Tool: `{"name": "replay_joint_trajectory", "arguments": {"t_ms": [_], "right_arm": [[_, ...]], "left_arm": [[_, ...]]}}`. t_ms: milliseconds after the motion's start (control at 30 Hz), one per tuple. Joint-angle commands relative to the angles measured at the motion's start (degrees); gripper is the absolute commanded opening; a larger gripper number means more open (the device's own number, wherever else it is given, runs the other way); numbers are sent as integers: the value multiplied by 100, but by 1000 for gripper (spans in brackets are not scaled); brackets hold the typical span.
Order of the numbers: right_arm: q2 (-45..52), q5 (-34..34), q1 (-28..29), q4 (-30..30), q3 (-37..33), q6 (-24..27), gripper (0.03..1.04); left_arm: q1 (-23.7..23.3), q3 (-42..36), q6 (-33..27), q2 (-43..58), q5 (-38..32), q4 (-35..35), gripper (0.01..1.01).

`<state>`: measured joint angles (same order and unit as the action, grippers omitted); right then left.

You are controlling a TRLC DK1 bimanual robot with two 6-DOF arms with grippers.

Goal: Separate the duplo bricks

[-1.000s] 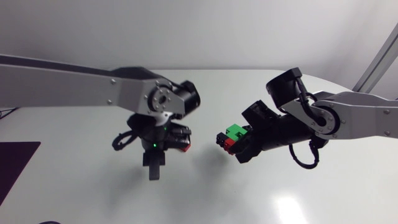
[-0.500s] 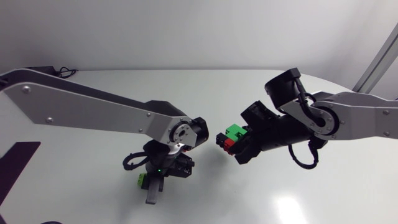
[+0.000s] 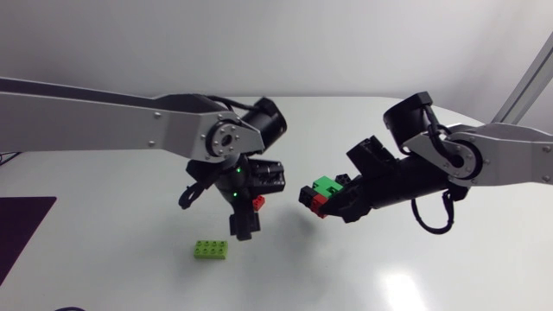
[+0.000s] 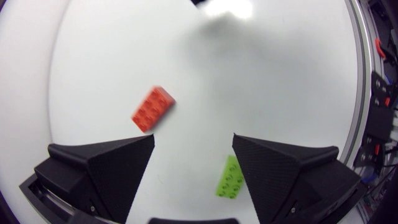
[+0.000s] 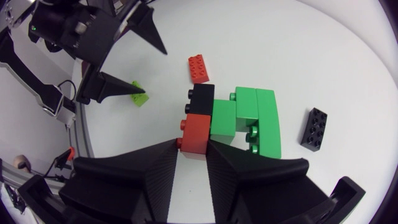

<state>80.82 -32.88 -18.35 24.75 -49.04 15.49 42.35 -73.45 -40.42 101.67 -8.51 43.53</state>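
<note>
My right gripper (image 3: pixel 333 206) (image 5: pixel 193 148) is shut on a brick stack (image 3: pixel 318 193) held above the table: a red brick (image 5: pixel 195 132), a black brick (image 5: pixel 201 97) and green bricks (image 5: pixel 246 121) joined together. My left gripper (image 3: pixel 244 226) (image 4: pixel 193 180) hangs open above the table with nothing between its fingers. A lime brick (image 3: pixel 212 249) (image 4: pixel 231 177) lies loose on the table just below it. A single red brick (image 3: pixel 257 202) (image 4: pixel 153 109) (image 5: pixel 199 68) lies on the table ahead of the left gripper.
A loose black brick (image 5: pixel 315 129) lies on the white table (image 3: pixel 363 268) beside the held stack. The left gripper (image 5: pixel 134 62) shows in the right wrist view, above the lime brick (image 5: pixel 138 94). A dark mat (image 3: pixel 19 226) lies at the table's left edge.
My left gripper went down to the table, opened, left the lime brick there and rose to the right. The right arm shifted slightly with its stack.
</note>
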Motion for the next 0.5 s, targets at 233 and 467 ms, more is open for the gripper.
{"name": "replay_joint_trajectory", "arguments": {"t_ms": [233, 467], "right_arm": [[286, -1493, 771, 1515, -765, 649, 307], [655, -1836, 851, 2271, -1117, 983, 307]], "left_arm": [[687, 2344, -906, -1861, -230, -3456, 918], [757, 3038, -1591, -2309, -239, -4827, 916]]}}
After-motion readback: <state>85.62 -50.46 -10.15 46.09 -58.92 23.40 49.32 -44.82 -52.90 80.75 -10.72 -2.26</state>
